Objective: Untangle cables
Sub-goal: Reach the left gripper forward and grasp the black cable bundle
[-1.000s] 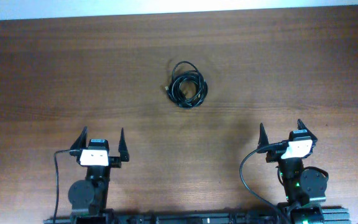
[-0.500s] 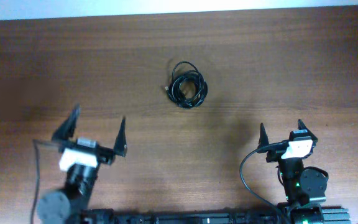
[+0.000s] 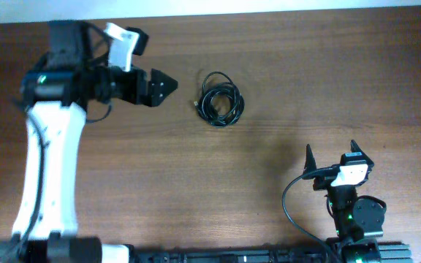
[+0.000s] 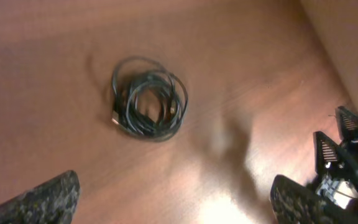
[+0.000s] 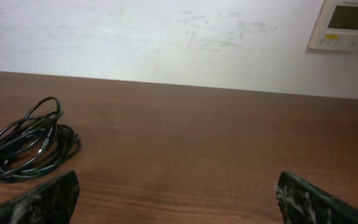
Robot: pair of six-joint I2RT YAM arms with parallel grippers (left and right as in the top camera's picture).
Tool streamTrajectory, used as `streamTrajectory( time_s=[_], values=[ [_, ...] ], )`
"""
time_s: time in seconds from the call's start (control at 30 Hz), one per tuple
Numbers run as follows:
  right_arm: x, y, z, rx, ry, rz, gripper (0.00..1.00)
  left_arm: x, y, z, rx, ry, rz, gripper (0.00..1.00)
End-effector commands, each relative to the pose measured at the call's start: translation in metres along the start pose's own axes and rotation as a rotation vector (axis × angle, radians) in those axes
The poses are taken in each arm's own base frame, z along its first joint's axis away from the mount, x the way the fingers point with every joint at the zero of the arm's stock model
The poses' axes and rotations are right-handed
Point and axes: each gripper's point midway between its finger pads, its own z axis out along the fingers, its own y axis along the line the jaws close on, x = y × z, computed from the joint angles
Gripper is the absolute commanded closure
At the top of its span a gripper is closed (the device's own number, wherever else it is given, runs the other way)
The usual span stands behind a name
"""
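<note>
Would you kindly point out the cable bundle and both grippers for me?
cable bundle (image 3: 234,109), overhead view, on its coiled strands.
left gripper (image 4: 176,182), left wrist view, midway between fingertips.
right gripper (image 3: 330,145), overhead view, midway between fingertips.

A brown wooden table (image 3: 269,175) with visible grain shows a soft reflection of light. Behind it stands a white wall (image 5: 166,37), slightly marked, carrying a small pale panel (image 5: 347,23) with a display.

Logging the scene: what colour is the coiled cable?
Black coiled cable, clearest in left wrist view.
</note>
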Motion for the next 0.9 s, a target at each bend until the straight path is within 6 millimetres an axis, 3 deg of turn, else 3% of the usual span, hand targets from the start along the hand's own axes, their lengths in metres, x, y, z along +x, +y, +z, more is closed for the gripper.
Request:
streamTrajectory(
  time_s=[0.0,0.07,0.17,0.33,0.5,0.6,0.73,0.8,0.87],
  values=[
    [0.003,-0.003,0.000,0.014,0.005,0.002,0.01,0.012,0.031,0.031,-0.274,0.188,-0.092,0.01],
    [0.003,-0.003,0.000,0.014,0.005,0.002,0.02,0.017,0.048,0.049,-0.387,0.237,-0.137,0.02],
    [0.003,-0.003,0.000,0.014,0.005,0.002,0.02,0.017,0.051,0.080,-0.375,0.258,-0.119,0.02],
    [0.003,-0.003,0.000,0.014,0.005,0.002,0.02,0.019,0.038,0.143,-0.231,0.289,-0.104,0.02],
    [0.003,-0.003,0.000,0.014,0.005,0.002,0.01,0.043,0.038,0.206,-0.154,0.371,-0.027,0.02],
    [0.003,-0.003,0.000,0.014,0.005,0.002,0.02,0.051,0.044,0.227,-0.165,0.391,0.011,0.00],
    [0.000,0.000,0.000,-0.001,-0.005,0.011,0.02,0.044,0.058,0.237,-0.224,0.363,0.066,0.11],
    [-0.006,0.041,-0.005,-0.247,-0.012,0.181,0.02,0.036,0.059,0.241,-0.220,0.329,0.098,0.20],
    [-0.010,0.081,-0.021,-0.497,0.027,0.329,0.02,0.035,0.059,0.243,-0.219,0.323,0.102,0.23]
  ],
)
